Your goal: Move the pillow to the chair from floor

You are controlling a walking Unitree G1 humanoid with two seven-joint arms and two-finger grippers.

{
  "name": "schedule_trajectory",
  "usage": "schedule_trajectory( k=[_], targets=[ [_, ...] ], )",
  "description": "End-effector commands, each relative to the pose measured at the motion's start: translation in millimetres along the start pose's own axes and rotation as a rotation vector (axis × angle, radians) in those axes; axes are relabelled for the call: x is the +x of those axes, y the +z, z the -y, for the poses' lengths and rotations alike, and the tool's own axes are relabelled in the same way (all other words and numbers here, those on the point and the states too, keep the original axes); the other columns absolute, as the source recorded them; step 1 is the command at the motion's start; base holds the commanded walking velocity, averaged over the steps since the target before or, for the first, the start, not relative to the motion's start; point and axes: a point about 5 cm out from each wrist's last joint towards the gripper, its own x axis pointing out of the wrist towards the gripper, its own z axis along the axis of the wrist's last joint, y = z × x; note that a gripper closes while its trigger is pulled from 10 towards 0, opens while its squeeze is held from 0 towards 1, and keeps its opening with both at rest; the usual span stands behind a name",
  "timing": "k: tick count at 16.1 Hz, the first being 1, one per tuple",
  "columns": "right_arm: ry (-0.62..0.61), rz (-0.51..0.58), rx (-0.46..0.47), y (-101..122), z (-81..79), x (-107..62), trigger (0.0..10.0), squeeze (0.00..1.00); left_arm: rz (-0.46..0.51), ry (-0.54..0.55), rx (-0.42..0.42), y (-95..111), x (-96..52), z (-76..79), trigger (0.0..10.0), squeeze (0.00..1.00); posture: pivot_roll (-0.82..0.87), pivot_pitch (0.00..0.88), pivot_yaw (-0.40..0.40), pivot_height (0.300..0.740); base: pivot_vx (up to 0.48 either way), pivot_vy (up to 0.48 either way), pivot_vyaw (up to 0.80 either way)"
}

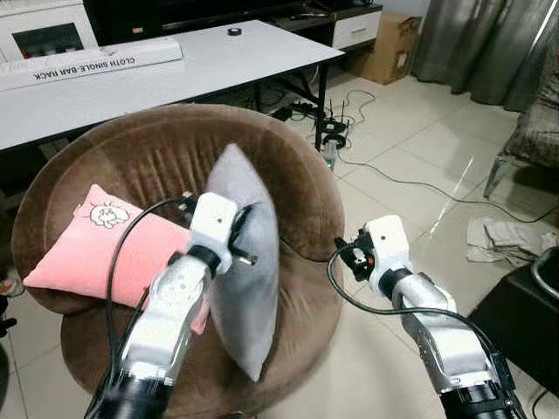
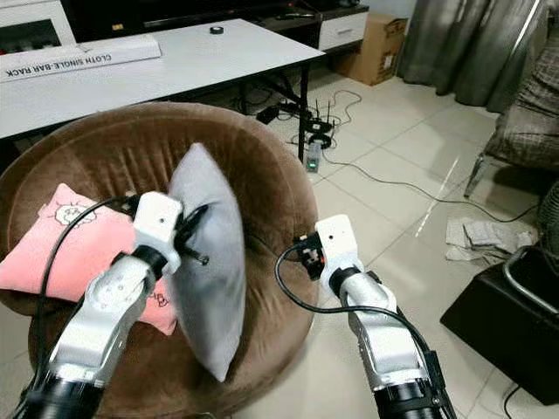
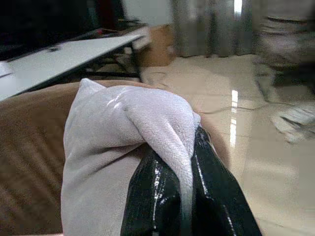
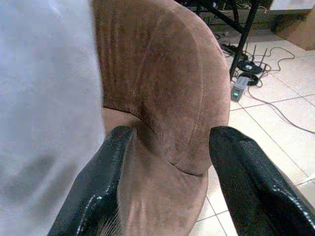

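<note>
Pinching the grey pillow (image 1: 244, 262) above the brown chair (image 1: 301, 183), the left pincer (image 3: 184, 196) grips; the right pincer (image 4: 167, 187) gapes wide.

We see one pillow (image 1: 240, 262) upright on the chair (image 1: 148, 157), a second pillow (image 1: 92, 244) to its left, the table (image 1: 201, 65) behind.

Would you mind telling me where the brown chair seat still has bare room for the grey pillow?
Bare seat lies on the round brown velvet chair between the grey pillow, pinched in the left end effector, and the chair's right rim, near the open right end effector. The left side is crowded by the pink cushion.
</note>
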Motion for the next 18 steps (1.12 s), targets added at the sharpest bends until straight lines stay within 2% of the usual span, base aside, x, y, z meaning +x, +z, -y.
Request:
schedule_trajectory(
  k=[1,2,3,4,5,6,8,9,11,12,15,17,18],
  targets=[
    [0.022,0.017,-0.016,6.0,-2.7,3.0,10.0,0.0,0.066,-0.093,0.037,13.9,14.5,3.4,10.0,0.0,0.0,0.0,0.019,0.74,0.0,0.0,0.0],
    [0.027,0.017,-0.018,6.5,-3.2,3.5,10.0,0.0,0.065,-0.111,0.044,14.1,18.3,3.7,10.0,0.0,0.01,0.0,0.015,0.74,0.0,0.0,0.0],
    [0.047,0.021,-0.027,8.6,-5.7,5.1,10.0,0.0,0.06,-0.164,0.048,14.7,29.8,5.1,10.0,0.0,0.01,0.0,0.012,0.74,0.0,0.0,0.0],
    [0.058,0.025,-0.032,10.2,-7.1,6.0,10.0,0.0,0.062,-0.179,0.045,16.1,35.7,5.0,10.0,0.0,0.01,0.0,0.012,0.74,0.0,0.0,0.0],
    [0.086,0.036,-0.038,14.1,-10.6,7.7,10.0,0.0,0.061,-0.202,0.041,19.5,47.8,4.0,10.0,0.0,0.01,0.0,0.012,0.74,0.0,0.0,0.0],
    [0.133,0.045,-0.05,17.8,-16.4,9.2,10.0,0.0,0.054,-0.205,0.052,21.2,58.5,-0.5,10.0,0.0,0.0,0.0,0.018,0.74,0.0,0.0,0.0],
    [0.173,0.051,-0.062,20.4,-21.2,8.9,10.0,0.0,0.06,-0.19,0.051,23.1,65.2,-7.9,10.0,0.0,-0.02,0.0,0.019,0.74,0.0,0.0,0.0],
    [0.208,0.054,-0.073,22.1,-24.7,7.1,10.0,0.0,0.082,-0.169,0.04,28.1,70.3,-17.0,10.0,0.0,-0.02,0.0,0.016,0.74,0.0,0.0,0.0],
    [0.249,0.053,-0.085,23.0,-28.7,2.6,10.0,0.0,0.081,-0.172,0.062,29.6,74.8,-30.0,10.0,0.0,-0.04,0.0,0.011,0.74,0.0,0.0,0.0],
    [0.289,0.045,-0.097,22.7,-33.4,-1.9,10.0,0.0,0.004,-0.157,0.104,19.9,73.9,-40.3,10.0,0.0,-0.08,0.0,0.008,0.74,0.0,0.0,0.0],
    [0.37,0.031,-0.134,21.9,-39.8,-10.0,10.0,0.0,-0.11,-0.122,0.186,5.8,70.2,-53.6,10.0,0.0,-0.12,0.0,-0.003,0.74,0.0,0.0,0.0],
    [0.516,-0.005,-0.183,20.3,-45.8,-26.8,10.0,0.0,-0.192,-0.069,0.274,-4.6,62.8,-70.2,10.0,0.0,-0.17,0.0,-0.013,0.74,0.0,0.0,0.0],
    [0.524,-0.016,-0.185,21.2,-43.2,-32.9,10.0,0.0,-0.212,-0.046,0.317,-5.9,59.6,-78.0,10.0,0.0,-0.19,0.0,-0.022,0.74,0.0,0.0,0.0]
  ],
)
